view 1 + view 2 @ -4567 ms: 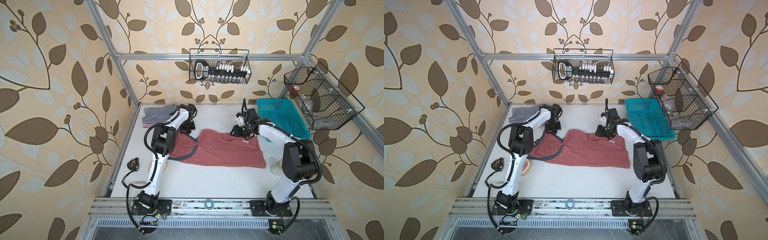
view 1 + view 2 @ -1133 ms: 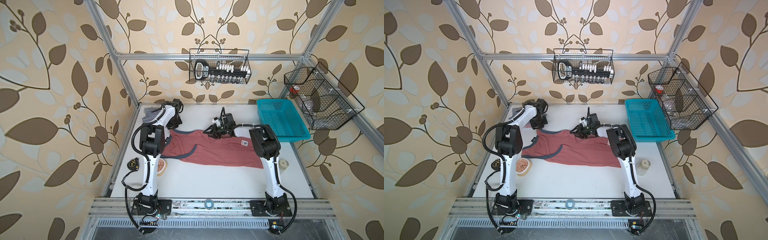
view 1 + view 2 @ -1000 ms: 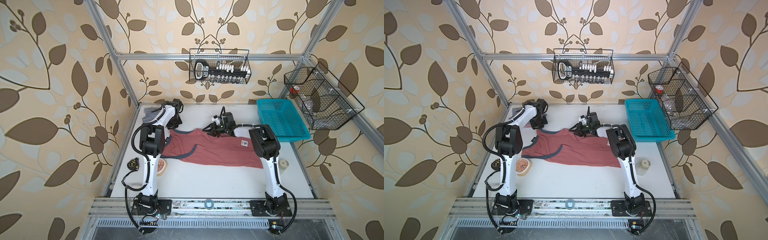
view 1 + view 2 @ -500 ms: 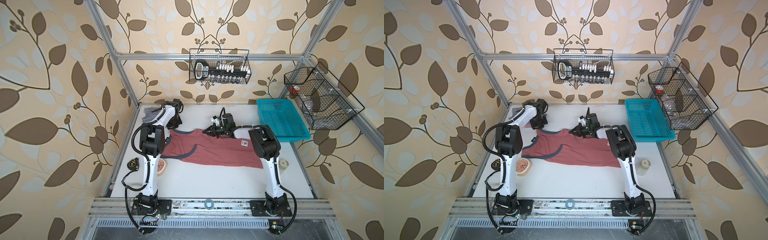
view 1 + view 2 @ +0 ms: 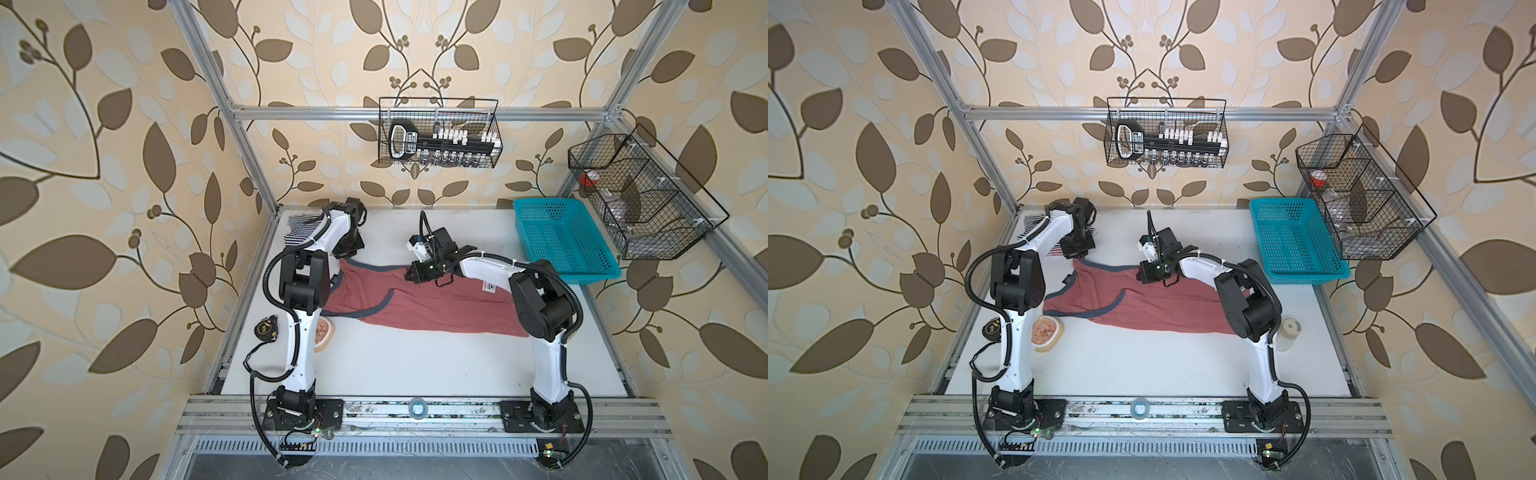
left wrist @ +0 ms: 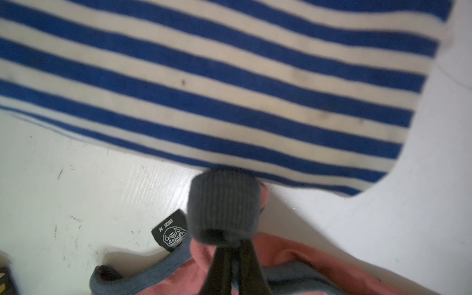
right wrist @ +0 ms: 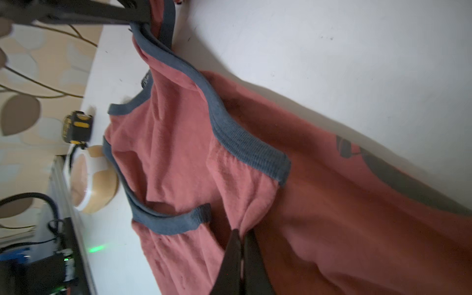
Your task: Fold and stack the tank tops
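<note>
Broadly, the white flat surface fills the lower middle of both top views. Across its centre lies the dusty red cloth tank top with grey-blue trim, spread from left of centre to right of centre. Its strap and armhole end lies toward the left, and its body is rumpled, not folded. At the right of the frame, by the surface's far right corner, stands a teal plastic mesh basket, apart from the cloth. In the surface's upper left corner the navy-and-white striped cloth tank top lies as a folded bundle, partly behind the left arm. The left wrist view shows its stripes flat and just beside the red top's strap. The left hand, just below and right of that bundle, is clenched on a grey-blue strap of the red top, which loops over its fingertips in the left wrist view. The right hand, near mid-frame at the top's far edge, is pinched tight on a fold of red fabric, as the right wrist view shows. A round tan and white thing sits at the lower left by the red top's armhole end. A black and yellow tape measure lies at the left edge. A black size label pokes out at the neckline.
</note>
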`<state>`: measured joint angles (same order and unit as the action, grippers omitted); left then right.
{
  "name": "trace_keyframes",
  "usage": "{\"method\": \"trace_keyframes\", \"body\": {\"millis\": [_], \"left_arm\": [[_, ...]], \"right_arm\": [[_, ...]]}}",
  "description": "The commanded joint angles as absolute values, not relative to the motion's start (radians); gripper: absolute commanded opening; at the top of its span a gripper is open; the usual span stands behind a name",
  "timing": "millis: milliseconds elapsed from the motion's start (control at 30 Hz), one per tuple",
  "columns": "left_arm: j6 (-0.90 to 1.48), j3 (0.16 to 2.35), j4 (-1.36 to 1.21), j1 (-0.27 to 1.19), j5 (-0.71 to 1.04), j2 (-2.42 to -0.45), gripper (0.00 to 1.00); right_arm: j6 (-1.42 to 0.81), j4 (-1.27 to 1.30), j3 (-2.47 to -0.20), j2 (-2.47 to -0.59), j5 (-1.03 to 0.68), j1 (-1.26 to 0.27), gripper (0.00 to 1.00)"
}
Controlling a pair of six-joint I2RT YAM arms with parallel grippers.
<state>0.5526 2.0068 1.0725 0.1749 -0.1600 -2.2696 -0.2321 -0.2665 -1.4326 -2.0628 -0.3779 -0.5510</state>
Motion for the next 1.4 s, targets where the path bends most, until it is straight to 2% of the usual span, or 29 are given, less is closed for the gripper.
{"method": "trace_keyframes", "body": {"millis": [0, 200, 367, 467, 600, 767, 1100, 1367], "left_arm": [[0.549, 1.998, 1.101, 0.171, -0.160, -2.256, 0.11], [0.547, 1.980, 1.098, 0.169, -0.164, -2.245, 0.23], [0.548, 1.978, 1.100, 0.169, -0.167, -2.226, 0.33], [0.548, 1.983, 1.104, 0.169, -0.181, -2.210, 0.39], [0.546, 2.000, 1.112, 0.170, -0.192, -2.189, 0.42], [0.546, 2.011, 1.118, 0.170, -0.193, -2.166, 0.42], [0.541, 2.017, 1.129, 0.169, -0.213, -2.141, 0.43], [0.543, 2.011, 1.137, 0.169, -0.215, -2.141, 0.43]], "right_arm": [[-0.081, -0.336, -1.412, -2.036, -0.189, -0.602, 0.00], [-0.004, -0.378, -1.393, -2.026, -0.117, -0.645, 0.22], [-0.025, -0.311, -1.326, -1.968, -0.195, -0.625, 0.30], [-0.074, -0.237, -1.285, -1.933, -0.279, -0.594, 0.31], [-0.192, -0.130, -1.261, -1.929, -0.411, -0.529, 0.31], [-0.367, -0.014, -1.276, -1.989, -0.508, -0.481, 0.30], [-0.534, 0.077, -1.354, -2.151, -0.596, -0.479, 0.27], [-0.671, 0.297, -1.313, -2.170, -0.708, -0.492, 0.26]]}}
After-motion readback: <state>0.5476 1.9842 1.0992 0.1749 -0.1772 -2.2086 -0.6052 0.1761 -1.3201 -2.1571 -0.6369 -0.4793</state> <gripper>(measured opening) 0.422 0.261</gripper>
